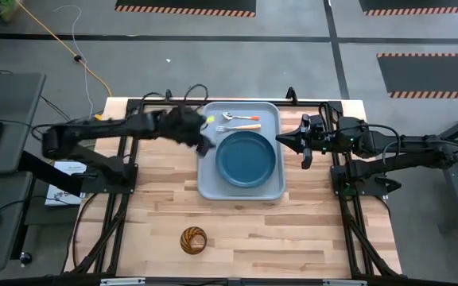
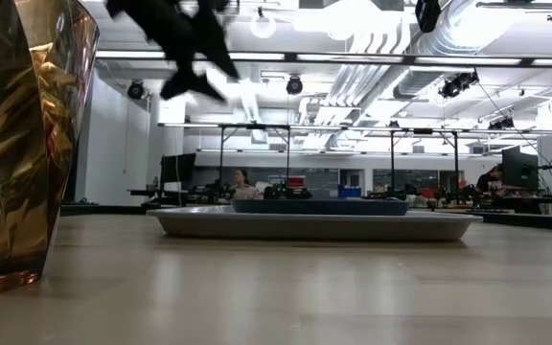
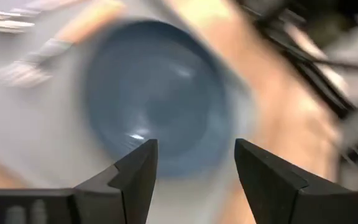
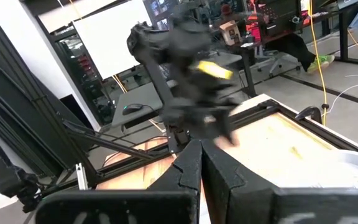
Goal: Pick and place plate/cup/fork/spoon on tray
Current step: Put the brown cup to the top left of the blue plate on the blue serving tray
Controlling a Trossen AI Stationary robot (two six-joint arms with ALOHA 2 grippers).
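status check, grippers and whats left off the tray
Left gripper open, empty, over tray edge. Right gripper shut, parked beside tray. Plate, fork, spoon on tray; cup still out, path clear.

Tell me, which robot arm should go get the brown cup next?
Probably the left. Its end effector is open and empty above the tray's left edge; the cup sits left of centre. The right end effector is shut beside the tray's other side.
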